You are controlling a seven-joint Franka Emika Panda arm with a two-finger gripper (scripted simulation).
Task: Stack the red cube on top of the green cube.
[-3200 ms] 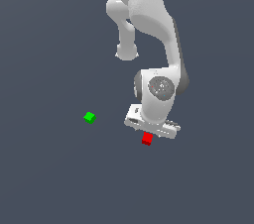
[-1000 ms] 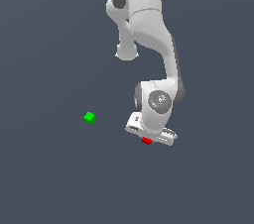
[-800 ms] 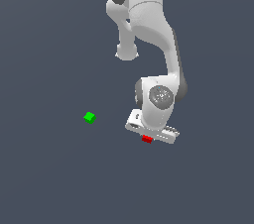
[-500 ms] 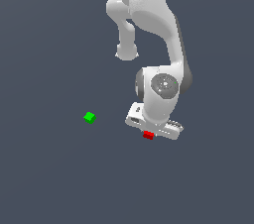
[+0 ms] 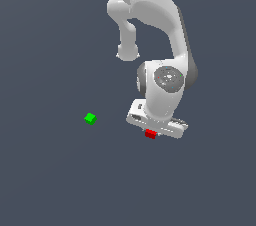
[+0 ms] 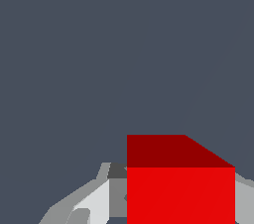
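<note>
The tiny red cube [image 5: 150, 134] sits right under the white gripper [image 5: 151, 132], between its fingers, and has risen with the hand. In the wrist view the red cube [image 6: 179, 183] fills the space between the grey fingers [image 6: 94, 196], which press against its sides. The gripper is shut on it. The tiny green cube [image 5: 90, 118] lies on the grey floor to the exterior view's left of the gripper, well apart from it. The green cube does not show in the wrist view.
The white arm [image 5: 160, 35] rises above the gripper toward the top of the exterior view. The plain dark grey floor [image 5: 60, 180] surrounds both cubes.
The gripper dropped onto the red cube and closed on it. Over the last half second it has lifted a little with the cube. The green cube has not moved.
</note>
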